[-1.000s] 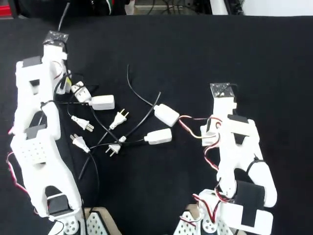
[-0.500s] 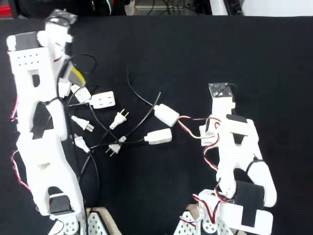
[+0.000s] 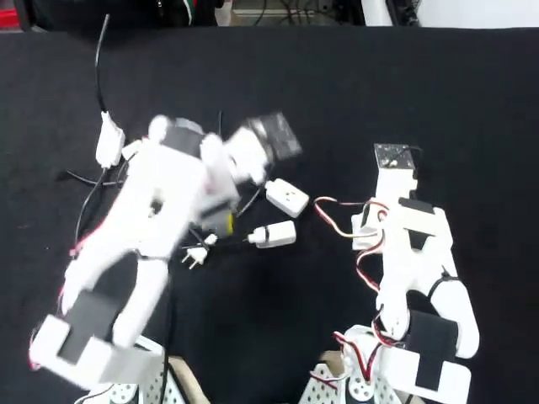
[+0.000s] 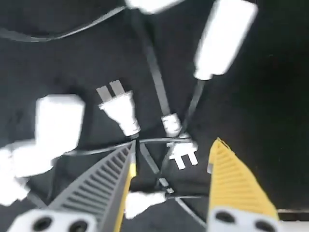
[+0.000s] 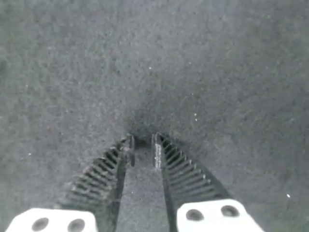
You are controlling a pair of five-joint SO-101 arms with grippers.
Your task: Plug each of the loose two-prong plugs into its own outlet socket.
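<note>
loosely, plugs (image 4: 119, 107) lie beside sockets (image 3: 288, 198) under spread left gripper (image 4: 175, 144).

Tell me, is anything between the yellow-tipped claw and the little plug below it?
Nothing solid covers it. The left gripper hangs open above the small two-prong plug, which shows between its fingers. Black cords cross close beside that plug, so closing fingers might catch one too.
</note>
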